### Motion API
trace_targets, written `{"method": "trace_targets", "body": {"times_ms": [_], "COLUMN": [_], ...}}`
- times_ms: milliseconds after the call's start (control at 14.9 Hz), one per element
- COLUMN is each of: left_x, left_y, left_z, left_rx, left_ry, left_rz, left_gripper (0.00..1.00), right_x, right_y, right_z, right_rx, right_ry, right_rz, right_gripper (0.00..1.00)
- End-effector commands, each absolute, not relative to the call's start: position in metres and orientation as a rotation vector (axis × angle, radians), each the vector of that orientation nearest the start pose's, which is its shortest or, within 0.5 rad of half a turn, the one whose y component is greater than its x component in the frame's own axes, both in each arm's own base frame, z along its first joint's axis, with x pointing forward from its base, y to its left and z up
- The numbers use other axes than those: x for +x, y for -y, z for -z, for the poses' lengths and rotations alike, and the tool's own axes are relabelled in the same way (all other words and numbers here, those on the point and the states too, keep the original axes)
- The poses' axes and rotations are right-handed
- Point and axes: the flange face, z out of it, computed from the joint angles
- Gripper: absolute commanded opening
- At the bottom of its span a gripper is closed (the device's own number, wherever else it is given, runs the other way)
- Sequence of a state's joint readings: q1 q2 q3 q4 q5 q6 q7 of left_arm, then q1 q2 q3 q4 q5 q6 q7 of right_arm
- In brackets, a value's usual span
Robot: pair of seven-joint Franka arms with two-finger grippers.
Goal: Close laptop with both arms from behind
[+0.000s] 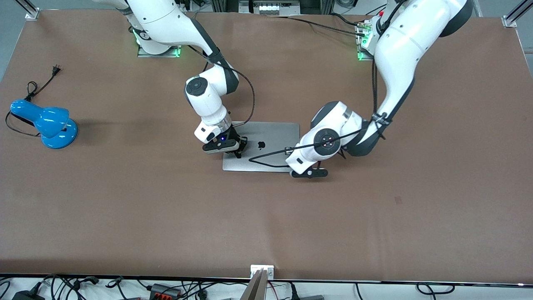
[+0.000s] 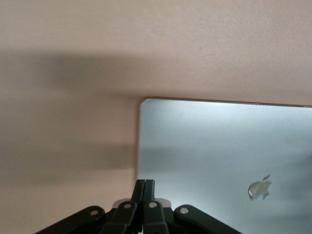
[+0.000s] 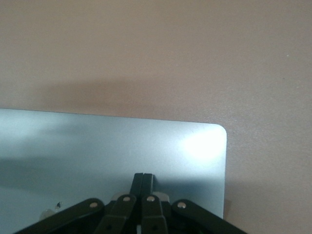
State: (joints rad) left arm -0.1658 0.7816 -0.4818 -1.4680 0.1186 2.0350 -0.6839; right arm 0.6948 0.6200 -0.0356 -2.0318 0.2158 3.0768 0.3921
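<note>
A broad brown table [image 1: 125, 208] carries the whole scene, with the two arm bases standing along its edge farthest from the front camera. The large white jointed left arm [image 1: 395, 62], banded in black, reaches down from its base to the laptop's end toward the left arm's side of the table; the matching white right arm [image 1: 208, 96] comes down to the laptop's other end. The slim silver-grey laptop [image 1: 266, 133] lies flat near the middle of the table with its lid fully down, and the small black apple logo [image 1: 261, 145] on the lid faces up, between the two wrists. A glossy blue desk lamp [image 1: 46, 123] with a round base rests well apart from the laptop at the right arm's end of the table, and its thin black power cord [image 1: 39, 85] trails loosely across the table to an unplugged plug. The black left gripper [image 2: 145, 187] sits at the lid's edge near a rounded corner, with its two fingers [image 2: 140, 190] pressed together and nothing between them. The black right gripper [image 3: 143, 181] is low over the lid near another rounded corner, its fingers [image 3: 138, 184] likewise pressed together on nothing. Whether either set of fingertips touches the lid cannot be told from these views. Soft shadows of both wrists fall on the lid and on the table beside it.
</note>
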Motion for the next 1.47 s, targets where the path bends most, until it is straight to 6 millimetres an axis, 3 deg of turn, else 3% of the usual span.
{"method": "trace_targets", "body": {"times_ms": [0, 335, 535, 736, 870, 1004, 1204, 1271, 1338, 1405], "left_x": [0.591, 0.591, 0.597, 0.585, 0.579, 0.578, 0.578, 0.577, 0.576, 0.576], "left_y": [0.363, 0.343, 0.31, 0.279, 0.258, 0.241, 0.222, 0.216, 0.21, 0.202], "left_z": [-0.274, -0.314, -0.338, -0.371, -0.382, -0.397, -0.421, -0.428, -0.436, -0.445], "left_rx": [-3.18, -3.147, -3.134, -3.109, -3.09, -3.081, -3.079, -3.077, -3.076, -3.075], "left_ry": [0.085, 0.096, -0.043, -0.019, 0.013, 0.029, 0.053, 0.061, 0.066, 0.084], "left_rz": [-0.373, -0.405, -0.42, -0.369, -0.349, -0.336, -0.315, -0.314, -0.316, -0.308], "left_gripper": [0.04, 0.04, 0.09, 0.17, 0.22, 0.29, 0.45, 0.5, 0.54, 0.58], "right_x": [0.513, 0.55, 0.566, 0.573, 0.578, 0.582, 0.581, 0.579, 0.576, 0.572], "right_y": [-0.376, -0.386, -0.385, -0.377, -0.36, -0.33, -0.276, -0.256, -0.234, -0.215], "right_z": [-0.19, -0.232, -0.259, -0.29, -0.318, -0.352, -0.41, -0.429, -0.448, -0.468], "right_rx": [-2.871, -2.968, -3.026, -3.107, -3.142, -3.137, -3.113, -3.104, -3.098, -3.089], "right_ry": [0.115, 0.118, 0.125, 0.2, 0.254, 0.301, 0.317, 0.303, 0.265, 0.244], "right_rz": [0.439, 0.178, 0.011, -0.097, -0.171, -0.261, -0.381, -0.411, -0.443, -0.464], "right_gripper": [0.0, 0.0, 0.0, 0.0, 0.01, 0.13, 0.66, 0.91, 1.0, 1.0]}}
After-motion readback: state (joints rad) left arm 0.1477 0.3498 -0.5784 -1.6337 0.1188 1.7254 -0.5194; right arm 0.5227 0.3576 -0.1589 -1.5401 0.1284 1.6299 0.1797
